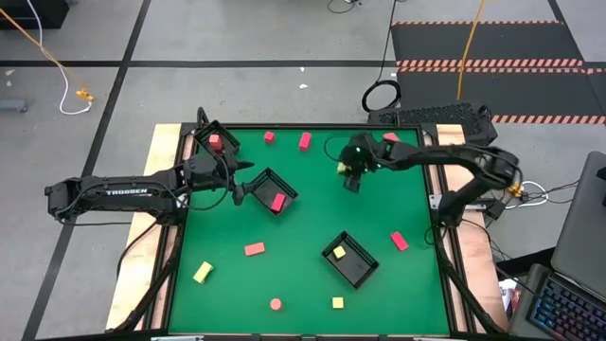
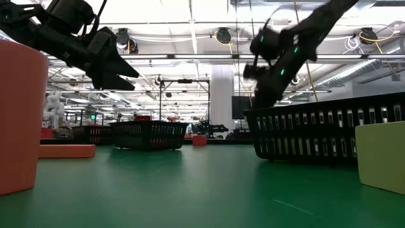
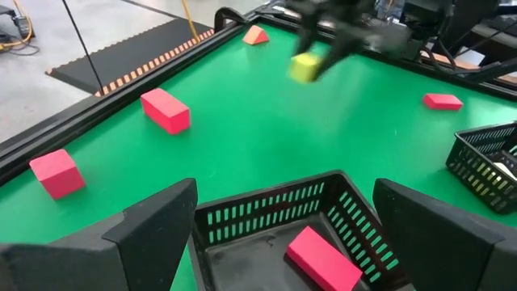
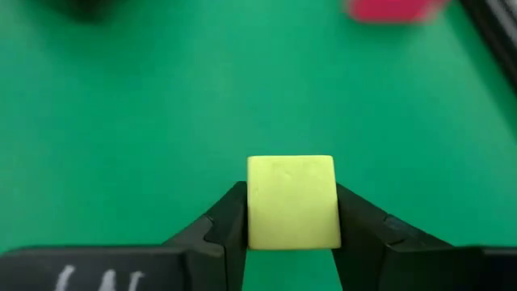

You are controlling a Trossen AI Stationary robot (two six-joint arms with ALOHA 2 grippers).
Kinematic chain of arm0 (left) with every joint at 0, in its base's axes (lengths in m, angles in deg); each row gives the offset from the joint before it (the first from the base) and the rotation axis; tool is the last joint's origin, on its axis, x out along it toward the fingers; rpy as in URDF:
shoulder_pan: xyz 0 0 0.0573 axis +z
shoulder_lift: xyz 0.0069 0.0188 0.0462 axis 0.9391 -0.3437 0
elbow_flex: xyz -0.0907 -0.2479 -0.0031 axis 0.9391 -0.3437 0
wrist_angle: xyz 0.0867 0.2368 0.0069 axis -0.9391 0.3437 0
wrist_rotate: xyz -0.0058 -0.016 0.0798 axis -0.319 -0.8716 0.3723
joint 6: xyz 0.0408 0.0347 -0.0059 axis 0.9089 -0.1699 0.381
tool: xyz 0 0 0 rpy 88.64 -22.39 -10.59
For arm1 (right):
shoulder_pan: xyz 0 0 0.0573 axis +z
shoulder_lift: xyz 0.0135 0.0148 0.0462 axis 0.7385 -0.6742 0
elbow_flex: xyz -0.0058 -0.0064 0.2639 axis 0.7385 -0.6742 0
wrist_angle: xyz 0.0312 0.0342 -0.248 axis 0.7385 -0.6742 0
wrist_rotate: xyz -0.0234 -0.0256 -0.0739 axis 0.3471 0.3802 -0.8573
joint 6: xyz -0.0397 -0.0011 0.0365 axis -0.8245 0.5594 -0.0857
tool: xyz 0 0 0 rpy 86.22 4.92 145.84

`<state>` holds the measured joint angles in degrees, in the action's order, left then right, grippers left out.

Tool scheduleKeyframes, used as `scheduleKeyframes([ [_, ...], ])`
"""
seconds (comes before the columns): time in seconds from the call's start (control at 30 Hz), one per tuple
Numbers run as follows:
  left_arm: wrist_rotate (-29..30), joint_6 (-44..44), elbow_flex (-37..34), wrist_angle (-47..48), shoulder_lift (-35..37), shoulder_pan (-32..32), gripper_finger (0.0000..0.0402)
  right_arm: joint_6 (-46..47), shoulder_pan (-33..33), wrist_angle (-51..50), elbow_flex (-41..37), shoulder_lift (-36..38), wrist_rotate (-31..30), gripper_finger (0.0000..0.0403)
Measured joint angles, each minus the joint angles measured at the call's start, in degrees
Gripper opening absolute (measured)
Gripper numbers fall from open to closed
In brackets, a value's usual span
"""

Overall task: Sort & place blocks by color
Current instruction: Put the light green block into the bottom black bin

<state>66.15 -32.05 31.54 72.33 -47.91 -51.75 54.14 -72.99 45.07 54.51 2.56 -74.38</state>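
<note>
The right gripper (image 4: 292, 230) is clamped on a yellow cube (image 4: 292, 202), one finger on each side, holding it in the air above the green table (image 1: 312, 275) toward its far middle part. Seen from above, the cube (image 1: 342, 168) sits at the tip of the right arm, clear of all three black trays. The left gripper (image 1: 248, 188) hangs with its fingers spread wide just above the near-left edge of the middle tray (image 1: 258, 182), which holds a red bar (image 1: 277, 201). The far-left tray (image 1: 225, 134) holds a red cube (image 1: 215, 142), and the near tray (image 1: 365, 260) holds a yellow cube (image 1: 339, 252). Other red and yellow blocks lie loose on the table, among them a red bar (image 1: 399, 241) to the right and a yellow bar (image 1: 203, 273) at near left
</note>
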Motion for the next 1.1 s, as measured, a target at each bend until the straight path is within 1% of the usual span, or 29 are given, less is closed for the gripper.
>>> scheduleKeyframes([
  [0.07, 0.77, -0.78, 0.0, 0.02, 0.0, 0.02, 0.0376, 1.04, 3.05, -1.87, 0.0, 3.3, 1.46, 0.0122],
  [0.17, 1.89, -1.65, 0.0, 0.02, 0.0, 0.02, 0.0376, 3.36, 8.06, -4.54, 0.0, 6.65, 1.37, 0.0122],
  [0.27, 2.3, -2.47, 0.0, -0.02, 0.0, 0.02, 0.0376, 5.13, 13.37, -7.95, 0.0, 8.13, 1.19, 0.0122],
  [0.37, 2.4, -2.57, 0.0, -0.02, 0.0, 0.02, 0.0376, 5.5, 19.39, -9.31, 0.0, 8.49, 1.11, 0.0122],
  [0.5, 2.73, -3.14, 0.0, -0.07, 0.0, 0.02, 0.0376, 5.42, 27.02, -9.4, 0.0, 8.43, -1.7, 0.0122],
  [0.6, 2.74, -4.17, 0.0, -0.09, 0.0, 0.02, 0.0376, 6.85, 31.21, -9.56, 0.0, 8.43, -4.36, 0.0122],
  [0.9, 2.75, -5.89, 0.0, -0.11, 0.0, 0.02, 0.0376, 13.48, 39.49, -9.51, 0.0, 8.43, -4.62, 0.0122],
  [1.1, 2.74, -5.98, 0.0, -0.09, 0.0, 0.02, 0.0376, 16.95, 42.63, -9.41, -0.67, 8.43, -4.73, 0.0122],
])
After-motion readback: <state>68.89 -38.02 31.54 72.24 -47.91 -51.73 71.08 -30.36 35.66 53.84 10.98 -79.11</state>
